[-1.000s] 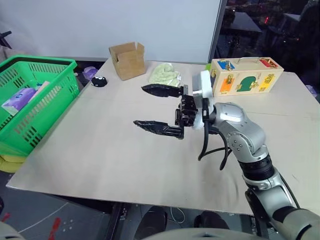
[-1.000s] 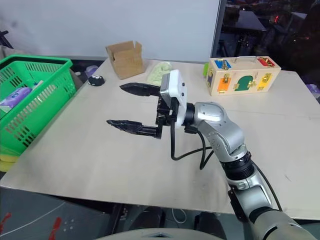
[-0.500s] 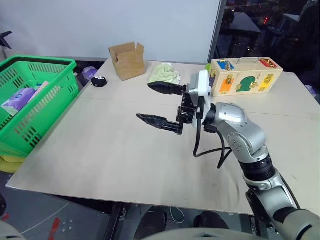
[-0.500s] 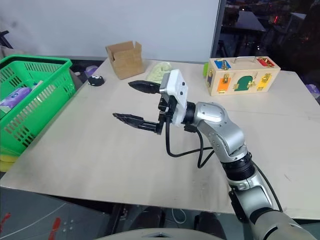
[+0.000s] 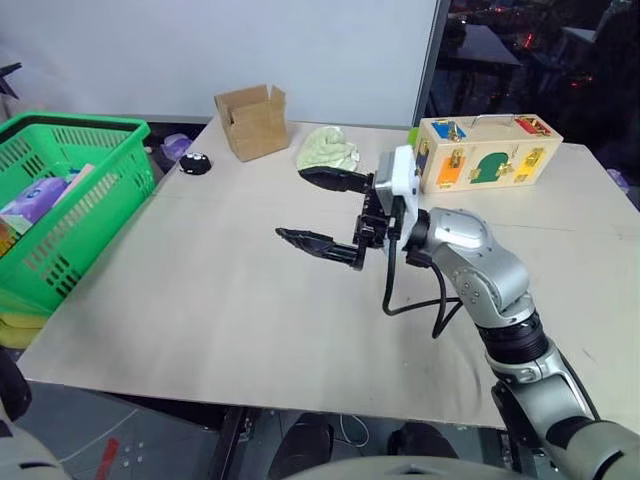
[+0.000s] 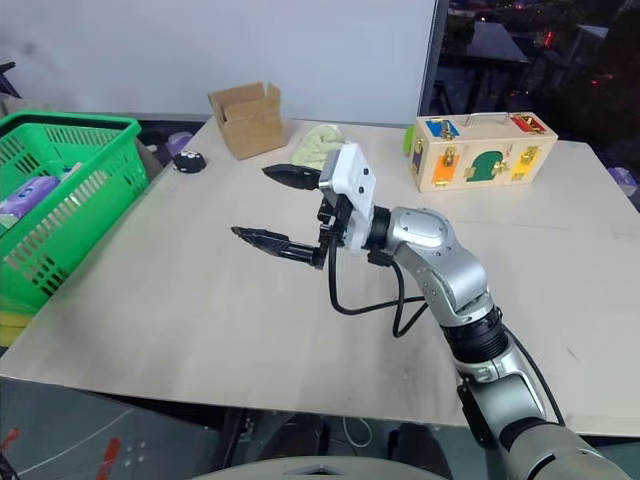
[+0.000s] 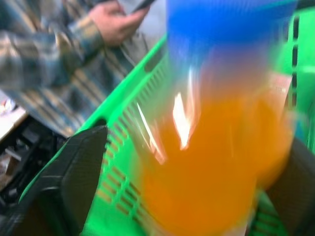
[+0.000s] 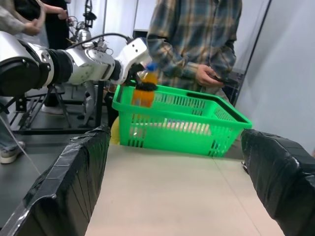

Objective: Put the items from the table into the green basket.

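**While the bottle hangs over the basket, we let it drop**

As we look along the left gripper (image 8: 142, 87), the orange-drink bottle (image 7: 211, 162) is up in the air between its jaws, right above the green basket (image 5: 110, 190). The jaws stand wider than the bottle, with a gap on one side, so we think this is the letting-go step. A pink thing (image 5: 78, 178) lies inside the basket; we guess it is the carton.

Next, we need to lift the left arm up and away without bumping the thick rim.

Our right gripper (image 5: 295, 205) hangs over the middle of the counter (image 5: 200, 300), its jaws wide apart and holding nothing. It has lots of room around it. The cardboard box (image 5: 252, 120), the green cloth (image 5: 328, 150) and the wooden toy box (image 5: 490, 150) sit near the far edge. A person (image 8: 197, 44) stands just behind the basket, so we should move slowly there.
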Available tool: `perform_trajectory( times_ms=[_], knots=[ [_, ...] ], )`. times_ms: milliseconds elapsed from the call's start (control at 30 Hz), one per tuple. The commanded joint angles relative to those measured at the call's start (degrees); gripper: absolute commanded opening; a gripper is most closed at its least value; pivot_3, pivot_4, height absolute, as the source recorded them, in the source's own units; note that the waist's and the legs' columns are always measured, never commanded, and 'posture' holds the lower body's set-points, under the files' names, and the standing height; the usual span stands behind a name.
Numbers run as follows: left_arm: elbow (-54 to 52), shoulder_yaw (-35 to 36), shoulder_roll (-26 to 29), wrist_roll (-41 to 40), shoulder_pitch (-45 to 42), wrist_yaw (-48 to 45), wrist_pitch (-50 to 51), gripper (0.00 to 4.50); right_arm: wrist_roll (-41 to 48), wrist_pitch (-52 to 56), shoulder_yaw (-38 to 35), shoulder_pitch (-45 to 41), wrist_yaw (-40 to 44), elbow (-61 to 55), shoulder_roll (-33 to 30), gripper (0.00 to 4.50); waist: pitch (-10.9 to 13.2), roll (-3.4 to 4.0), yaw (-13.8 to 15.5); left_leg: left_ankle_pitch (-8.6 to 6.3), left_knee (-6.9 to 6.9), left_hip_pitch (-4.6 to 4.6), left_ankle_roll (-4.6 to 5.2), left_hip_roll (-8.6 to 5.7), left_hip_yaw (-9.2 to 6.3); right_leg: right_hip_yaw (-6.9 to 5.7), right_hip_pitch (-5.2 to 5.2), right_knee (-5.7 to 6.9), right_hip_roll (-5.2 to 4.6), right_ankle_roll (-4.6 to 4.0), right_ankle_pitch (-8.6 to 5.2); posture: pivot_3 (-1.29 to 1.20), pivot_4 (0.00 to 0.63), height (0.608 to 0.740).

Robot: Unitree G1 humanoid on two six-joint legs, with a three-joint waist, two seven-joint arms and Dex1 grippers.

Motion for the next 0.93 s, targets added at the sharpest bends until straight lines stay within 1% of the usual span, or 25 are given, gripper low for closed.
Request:
perform_trajectory(
  times_ms=[33,133,167,200,267,300,333,367,400,433,533,633,700,800,933],
  knots=[
    [-2.58,3.61,1.66,-3.39,-1.06,-0.76,-2.43,4.46,0.16,-0.94,-1.29,0.05,-0.44,-2.31,-0.71,4.5,0.0,0.0,-0.43,0.0,0.0,0.0,0.0,0.0,-0.01,0.0,0.0,0.01,0.0,0.0,0.0,0.12,0.0,0.74],
    [-9.38,8.44,-0.47,-9.91,0.65,-6.87,-1.36,4.46,-0.34,-1.52,-1.75,0.67,-0.48,-1.69,-1.69,4.5,0.0,0.0,-0.75,0.0,0.01,0.01,0.0,0.0,-0.02,-0.01,0.03,0.01,0.0,-0.01,0.0,0.16,0.0,0.74],
    [-17.0,10.69,-2.78,-13.62,3.59,-8.86,1.99,4.46,-0.75,-1.72,-2.03,1.1,-0.53,-1.46,-2.4,4.5,0.0,0.02,-0.69,0.0,0.01,0.02,0.0,0.0,-0.01,0.0,0.03,0.01,-0.01,-0.01,0.01,0.17,0.0,0.74],
    [-30.51,13.1,-7.04,-19.33,9.29,-10.21,7.37,4.46,-2.12,-1.43,-2.71,1.92,-1.93,-1.17,-3.57,4.5,-0.02,0.09,-0.53,0.0,0.01,0.02,0.0,0.0,-0.03,0.0,0.05,-0.01,-0.02,-0.03,0.01,0.17,0.0,0.74],
    [-57.45,14.8,-15.16,-29.0,20.85,-7.47,19.22,4.46,-5.77,-0.59,-5.03,3.85,-6.63,0.08,-6.08,4.5,-0.08,0.26,-0.12,0.01,0.03,0.04,-0.01,-0.04,-0.01,-0.03,0.12,0.04,-0.25,-0.07,0.03,0.19,0.0,0.74],
    [-66.79,15.15,-17.99,-32.48,24.6,-5.34,24.06,4.46,-7.19,-0.33,-6.01,4.59,-8.7,0.52,-6.93,4.5,-0.12,0.24,0.22,0.01,0.02,0.06,-0.01,0.02,0.07,0.03,0.12,0.0,-0.37,-0.07,0.04,0.19,0.0,0.74],
    [-75.41,13.99,-21.52,-35.96,27.62,-2.19,28.37,4.46,-8.07,0.89,-7.7,6.18,-10.76,0.32,-8.36,4.5,-0.14,0.15,0.35,0.0,0.03,0.04,-0.01,-0.03,0.19,0.17,0.13,0.0,-0.65,-0.07,0.04,0.19,0.0,0.74],
    [-81.69,13.09,-24.8,-38.48,29.63,-0.01,30.75,4.46,-9.22,1.26,-8.92,7.62,-12.34,0.05,-9.61,4.5,-0.2,0.02,0.52,0.0,0.05,0.01,0.0,-0.06,0.26,0.22,0.1,0.0,-0.63,-0.07,0.04,0.18,0.0,0.74],
    [-85.42,12.74,-26.88,-39.77,30.7,1.5,32.38,4.46,-9.85,1.49,-9.53,8.5,-13.27,-0.2,-10.36,4.5,-0.3,-0.18,0.77,0.0,0.1,-0.07,0.0,-0.11,0.27,0.21,0.05,-0.12,-0.52,-0.14,0.1,0.18,0.0,0.74],
    [-89.52,10.8,-29.75,-41.48,31.75,3.88,34.95,4.46,-10.38,1.82,-10.86,10.14,-14.61,-1.11,-11.31,4.5,-0.28,-0.18,0.74,-0.01,0.19,-0.09,0.03,-0.11,0.31,0.24,0.05,-0.06,-0.56,-0.15,0.12,0.17,0.0,0.74],
    [-98.67,4.31,-35.8,-44.07,35.2,8.45,41.11,4.46,-11.82,2.77,-13.19,15.35,-16.46,-4.64,-14.38,4.5,-0.36,0.02,0.7,-0.01,0.2,0.0,0.03,-0.09,0.31,0.24,0.08,-0.03,-0.32,-0.17,0.12,0.1,0.0,0.74],
    [-103.29,1.2,-38.65,-43.99,39.17,10.64,44.37,4.46,-11.98,4.66,-15.14,20.05,-18.1,-8.13,-16.08,4.5,-0.37,0.3,0.03,-0.01,0.18,0.06,0.03,-0.06,0.4,0.33,0.12,-0.01,-0.26,-0.17,0.11,0.07,0.0,0.74],
    [-104.55,-0.54,-38.44,-42.12,41.21,11.1,45.63,4.46,-12.19,5.39,-16.22,22.64,-18.81,-10.06,-16.99,4.5,-0.34,0.36,-1.11,0.0,0.18,0.12,0.04,0.05,0.44,0.39,0.12,0.02,-0.1,-0.19,0.11,0.05,0.0,0.74],
    [-105.5,-3.22,-37.02,-38.86,43.69,9.11,45.45,4.46,-11.55,7.36,-18.71,26.83,-20.65,-13.71,-17.42,4.5,-0.34,0.48,-2.19,0.0,0.25,0.2,0.04,0.16,0.52,0.48,0.17,0.01,0.08,-0.34,0.02,0.03,0.0,0.74],
    [-105.63,-4.33,-36.37,-37.89,44.45,7.17,45.59,4.46,-11.46,8.23,-19.33,30.44,-21.43,-16.73,-17.55,4.5,-0.34,0.5,-2.52,0.0,0.29,0.2,0.04,0.16,0.65,0.62,0.19,-0.02,0.1,-0.38,-0.01,0.01,0.0,0.74]
  ],
)
